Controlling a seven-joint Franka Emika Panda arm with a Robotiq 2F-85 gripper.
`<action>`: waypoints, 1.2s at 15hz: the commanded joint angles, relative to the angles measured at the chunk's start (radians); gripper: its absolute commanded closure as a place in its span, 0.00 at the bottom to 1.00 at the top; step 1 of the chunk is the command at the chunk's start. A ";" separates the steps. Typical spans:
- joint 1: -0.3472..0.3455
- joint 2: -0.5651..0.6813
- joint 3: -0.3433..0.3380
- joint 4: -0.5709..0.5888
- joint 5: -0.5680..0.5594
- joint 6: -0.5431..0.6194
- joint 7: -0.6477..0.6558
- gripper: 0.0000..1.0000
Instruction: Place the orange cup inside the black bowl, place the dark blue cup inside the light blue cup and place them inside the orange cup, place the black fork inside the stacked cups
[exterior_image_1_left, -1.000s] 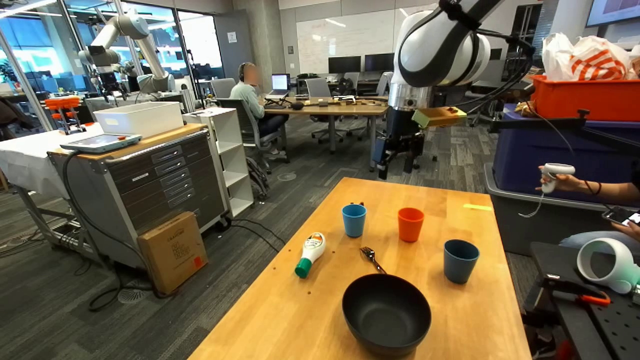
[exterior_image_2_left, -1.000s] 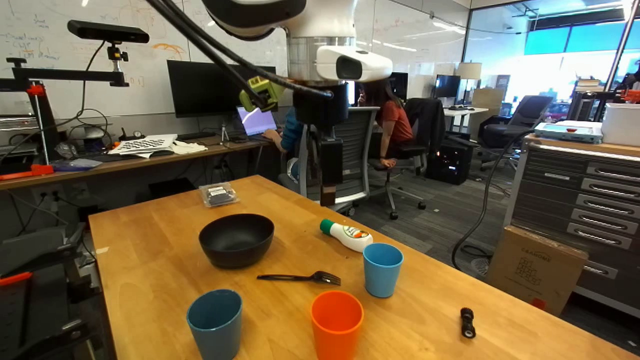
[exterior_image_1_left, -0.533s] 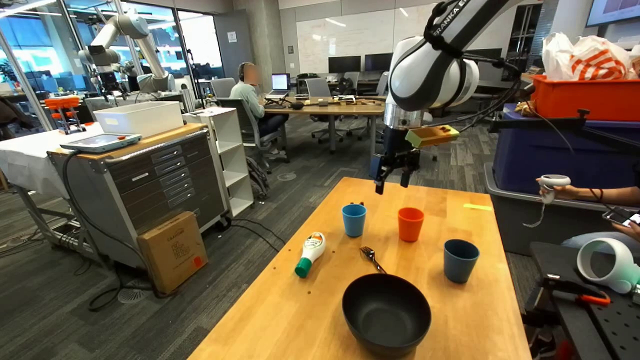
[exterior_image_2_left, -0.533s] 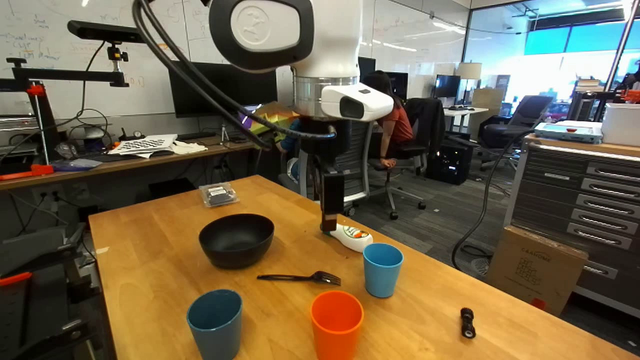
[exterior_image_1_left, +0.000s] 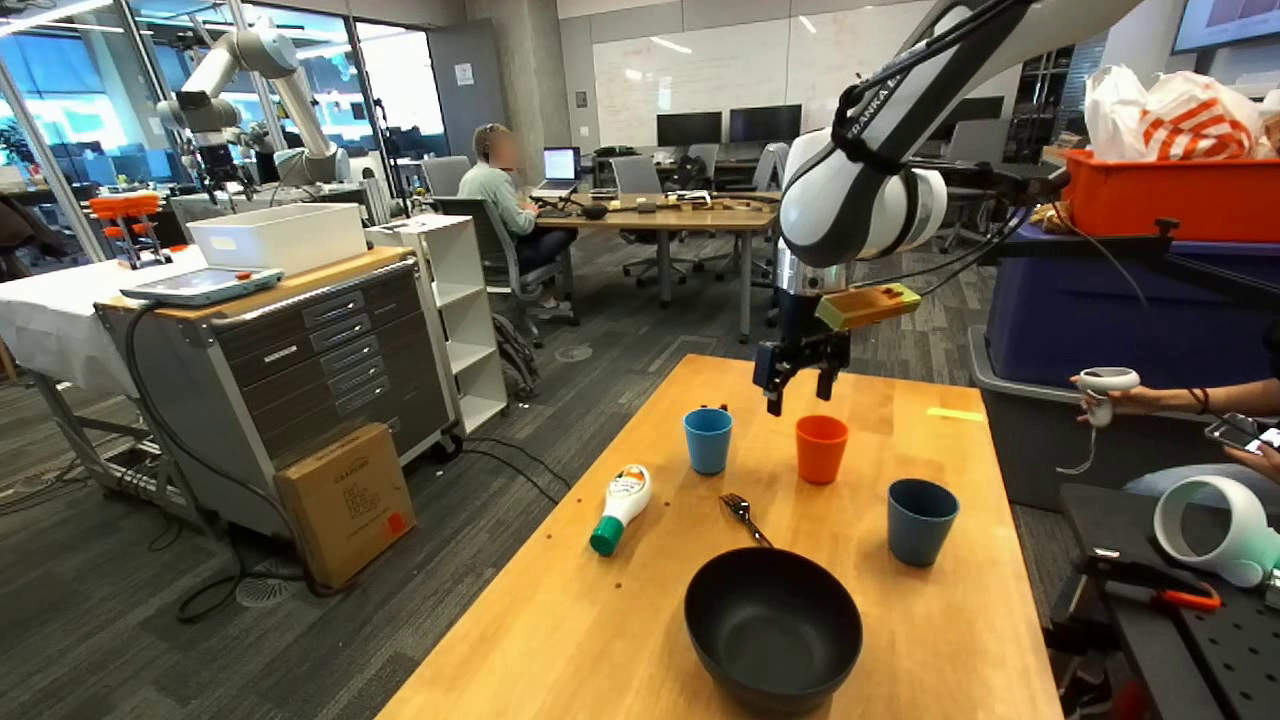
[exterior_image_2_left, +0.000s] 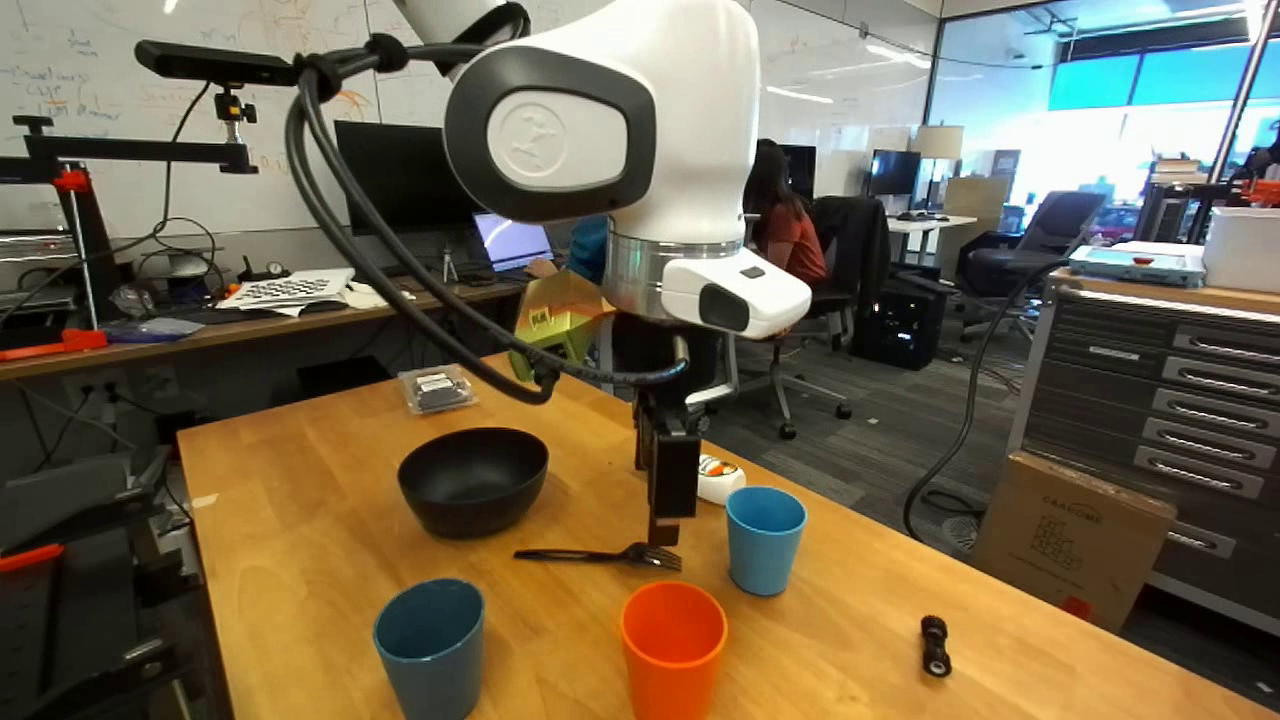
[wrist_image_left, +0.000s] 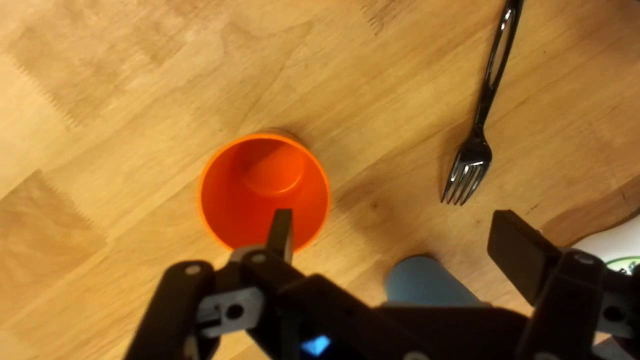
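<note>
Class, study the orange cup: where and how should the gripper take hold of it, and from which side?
Probably by the wall at its rim, from above: the orange cup has no handle, stands upright and its mouth is open, so the open gripper could straddle the wall, fingers inside and outside.

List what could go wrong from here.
In the wrist view, one finger of the open gripper overlaps the mouth of the orange cup; straight descent might tip it. The light blue cup stands close by and could get bumped. The fork lies flat, so a later pinch may slip.
</note>
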 joint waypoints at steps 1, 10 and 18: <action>-0.009 0.048 -0.001 0.040 -0.004 -0.003 0.005 0.00; -0.012 0.110 -0.020 0.079 -0.019 -0.002 0.020 0.00; -0.014 0.181 -0.025 0.122 -0.021 -0.011 0.037 0.27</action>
